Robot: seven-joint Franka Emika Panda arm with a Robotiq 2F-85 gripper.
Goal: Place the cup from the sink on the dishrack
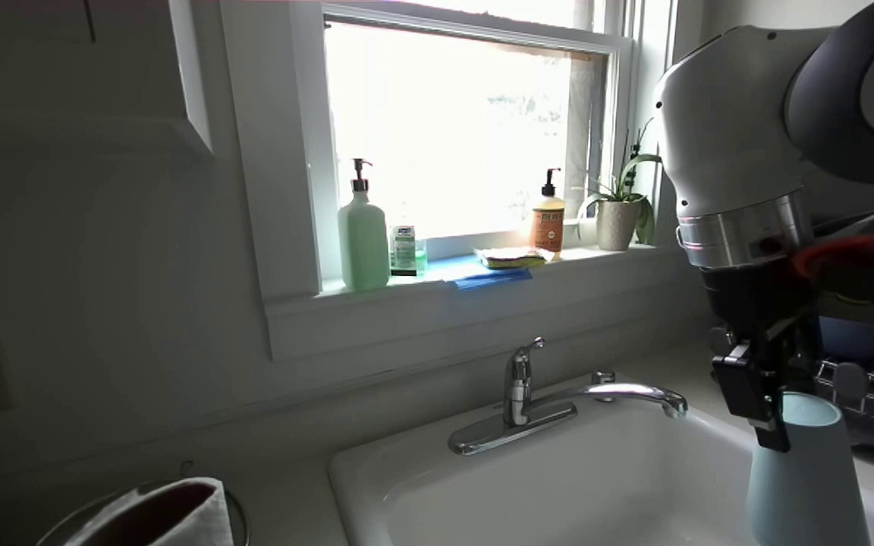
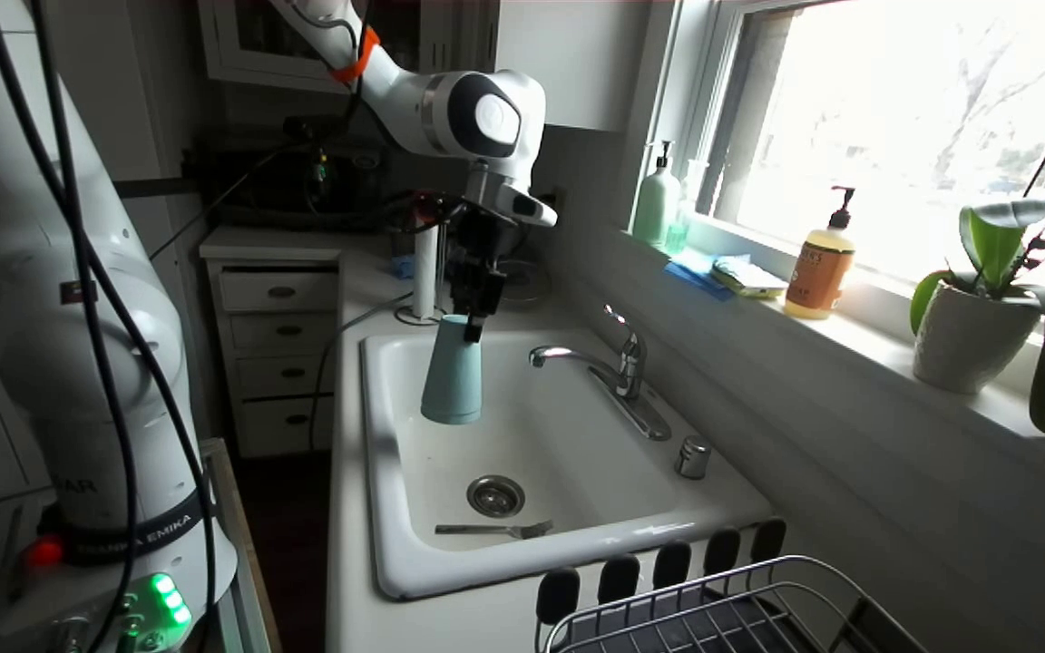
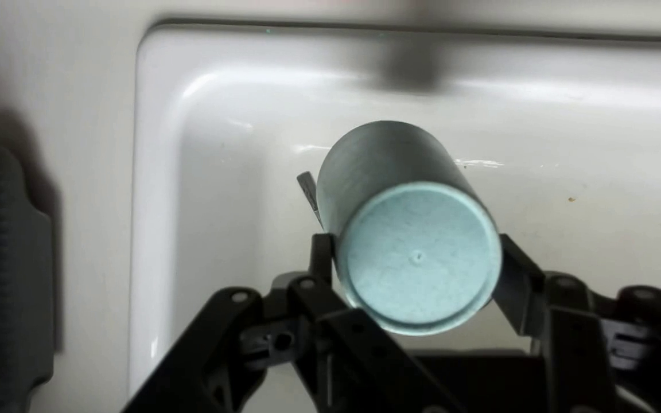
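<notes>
Dim kitchen beside a bright window (image 1: 444,121), with a green soap bottle (image 1: 365,243) and a potted plant (image 1: 617,225) at it, well apart from the hand (image 3: 416,258). Below the hand, the white sink (image 2: 486,570); its faucet (image 2: 631,367) is near the hand without touching it. Two fingers (image 3: 323,255) pinch a pale blue-green cup (image 2: 453,376) from opposite sides, close to its narrower end. That end is a closed base facing up between the fingers, so the cup hangs upside down, seemingly clear of the sink floor. A fork (image 2: 486,529) and the drain (image 2: 495,496) lie below the hand, apart from the cup. Across the sink's rim, well away from the hand, the dish rack (image 2: 704,617) stands on the counter (image 2: 463,621).

Progress, as I judge it from where I stand: the grasp is done, and the lift appears at least partly done; I cannot tell whether the cup hangs high enough to pass the rim. Left to do: carry the cup across to the dish rack, set it down there, and let go. None of the placing is done.
</notes>
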